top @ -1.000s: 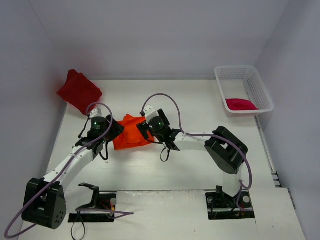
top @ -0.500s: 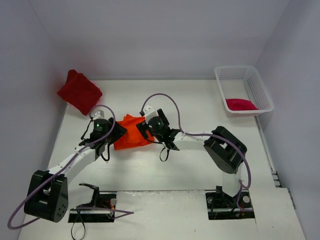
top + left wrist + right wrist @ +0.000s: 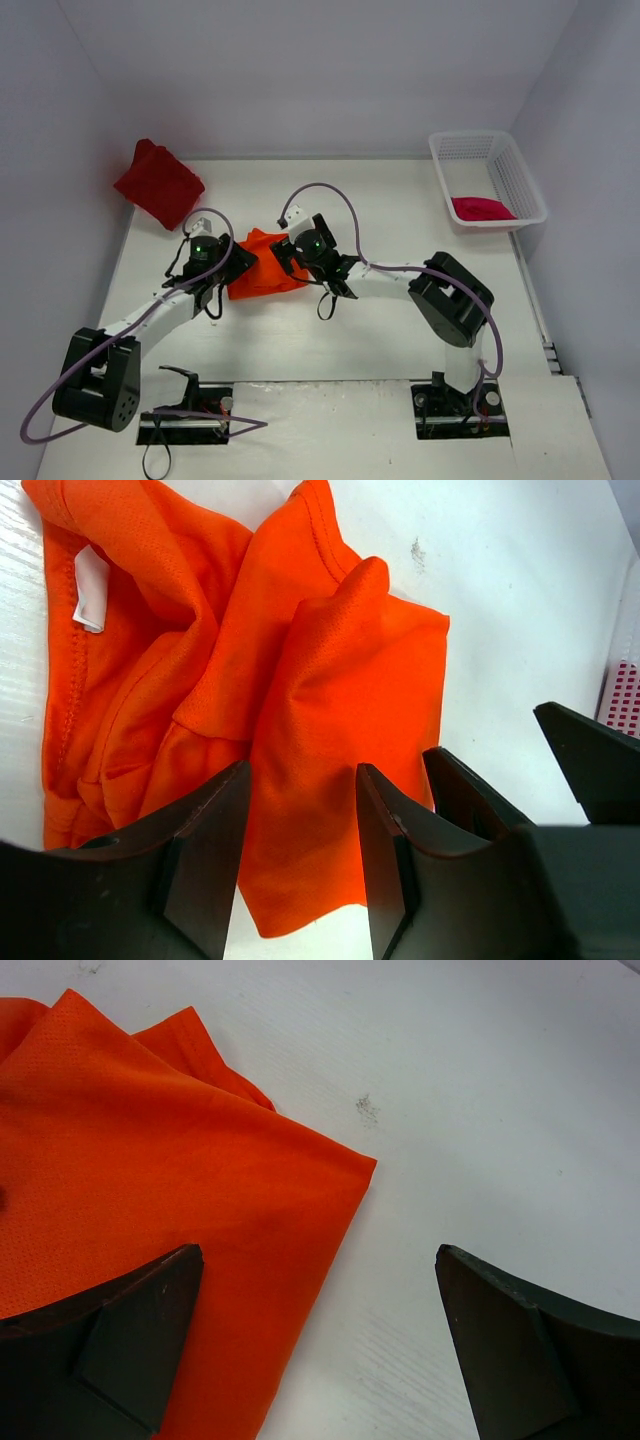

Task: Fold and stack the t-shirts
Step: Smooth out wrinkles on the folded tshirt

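- Orange t-shirt (image 3: pixel 262 272) is crumpled on the table (image 3: pixel 400 230), left of centre, between the two arms.
- Left gripper (image 3: pixel 298 830) is low over the left side of the orange cloth. Jaws are part-way apart, with cloth showing in the gap. Fingers (image 3: pixel 205 855) are not pinched on it, as far as the wrist cam shows.
- Right gripper (image 3: pixel 320 1330) has its jaws spread wide. It sits over the shirt's right edge, with one finger above cloth and the other above bare table. Nothing is held.
- In the top view both grippers flank the orange shirt, left on its left side and right on its right side. Contact can't be told from there.
- Left wrist cam: the shirt is in several loose folds. A white label (image 3: pixel 90 588) shows at the collar, on the far-left side of the cloth.
- Dark red t-shirt (image 3: pixel 158 183) lies folded at the far-left corner, well apart from the orange one.
- Pink t-shirt (image 3: pixel 482 208) lies inside the white mesh basket (image 3: pixel 440 160) at the far-right table edge.
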Available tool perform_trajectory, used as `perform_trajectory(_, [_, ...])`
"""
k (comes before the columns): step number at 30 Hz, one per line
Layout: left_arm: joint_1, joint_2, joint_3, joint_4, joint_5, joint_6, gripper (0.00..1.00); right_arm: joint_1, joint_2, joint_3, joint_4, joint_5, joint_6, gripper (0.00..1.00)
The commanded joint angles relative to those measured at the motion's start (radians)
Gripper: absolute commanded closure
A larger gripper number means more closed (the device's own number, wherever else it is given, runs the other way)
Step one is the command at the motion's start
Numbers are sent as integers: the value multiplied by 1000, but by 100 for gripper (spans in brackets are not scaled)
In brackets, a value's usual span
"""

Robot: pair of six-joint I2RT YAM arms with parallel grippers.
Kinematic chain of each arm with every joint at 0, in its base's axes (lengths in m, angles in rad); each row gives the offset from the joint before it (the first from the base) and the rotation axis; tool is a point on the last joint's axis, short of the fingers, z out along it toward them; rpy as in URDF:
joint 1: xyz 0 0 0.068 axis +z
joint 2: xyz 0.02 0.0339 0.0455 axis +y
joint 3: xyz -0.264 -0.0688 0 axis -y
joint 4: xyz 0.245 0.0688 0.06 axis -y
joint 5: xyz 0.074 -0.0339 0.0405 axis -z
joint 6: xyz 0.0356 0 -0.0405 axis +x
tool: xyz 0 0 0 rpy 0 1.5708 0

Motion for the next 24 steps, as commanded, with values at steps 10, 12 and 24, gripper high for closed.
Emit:
perform_trajectory(10, [-25, 39, 2, 122, 4, -23, 66, 10, -5, 53, 44, 29, -16, 2])
perform_trajectory(12, [-25, 40, 2, 122, 4, -20, 74, 10, -8, 50, 44, 31, -13, 2])
perform_trajectory(24, [-25, 11, 21, 84, -5, 0, 100, 10, -11, 44, 44, 35, -11, 1])
